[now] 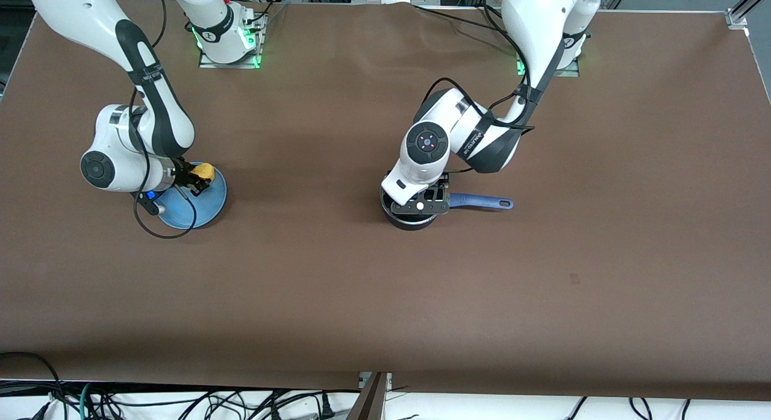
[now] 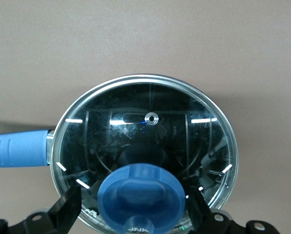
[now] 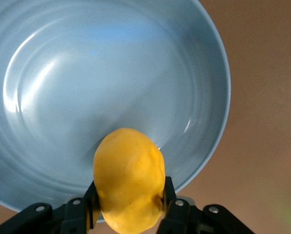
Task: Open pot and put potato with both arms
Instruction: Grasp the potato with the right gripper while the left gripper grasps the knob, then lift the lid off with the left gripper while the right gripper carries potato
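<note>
I see the brown worktop (image 1: 385,287) carrying everything. The pot (image 1: 409,218) sits under my left gripper (image 2: 131,207), lid (image 2: 145,146) on, blue handle (image 1: 482,202) pointing away from the right arm. The left fingers (image 2: 67,209) stand spread on either side of the blue knob (image 2: 140,197), not clamped yet, so I judge opening is only starting. Over the blue plate (image 3: 111,73), my right gripper (image 3: 128,209) has its fingers (image 3: 172,212) clenched on the potato (image 3: 129,180). Remaining work: lift the lid, carry the potato across, drop it in.
</note>
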Motion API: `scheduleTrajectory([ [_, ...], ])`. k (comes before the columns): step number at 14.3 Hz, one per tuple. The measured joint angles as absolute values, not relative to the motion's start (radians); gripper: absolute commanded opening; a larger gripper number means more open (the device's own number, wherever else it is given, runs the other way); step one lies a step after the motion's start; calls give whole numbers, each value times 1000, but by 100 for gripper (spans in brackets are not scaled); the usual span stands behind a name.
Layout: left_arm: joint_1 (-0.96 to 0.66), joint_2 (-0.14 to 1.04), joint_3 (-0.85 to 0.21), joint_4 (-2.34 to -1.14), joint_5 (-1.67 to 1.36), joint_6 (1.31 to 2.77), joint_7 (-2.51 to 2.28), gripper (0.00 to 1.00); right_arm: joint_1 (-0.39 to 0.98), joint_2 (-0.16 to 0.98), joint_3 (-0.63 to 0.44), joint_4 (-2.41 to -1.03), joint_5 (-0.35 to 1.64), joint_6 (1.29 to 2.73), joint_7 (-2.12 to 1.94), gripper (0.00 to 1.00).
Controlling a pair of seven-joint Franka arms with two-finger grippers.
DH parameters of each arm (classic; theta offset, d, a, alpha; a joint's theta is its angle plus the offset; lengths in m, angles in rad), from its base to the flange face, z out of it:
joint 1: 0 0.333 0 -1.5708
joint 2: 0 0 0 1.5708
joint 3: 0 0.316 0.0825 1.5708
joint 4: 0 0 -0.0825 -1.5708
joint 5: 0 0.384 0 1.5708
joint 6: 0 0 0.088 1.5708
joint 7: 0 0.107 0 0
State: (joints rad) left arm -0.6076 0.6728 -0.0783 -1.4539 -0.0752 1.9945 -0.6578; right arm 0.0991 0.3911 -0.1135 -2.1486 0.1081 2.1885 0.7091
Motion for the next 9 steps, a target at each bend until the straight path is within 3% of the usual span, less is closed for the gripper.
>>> scheduleTrajectory([
  [9, -608, 680, -78, -1444, -75, 1997, -664, 72, 105, 391, -104, -2142, 108, 2189, 708, 28],
])
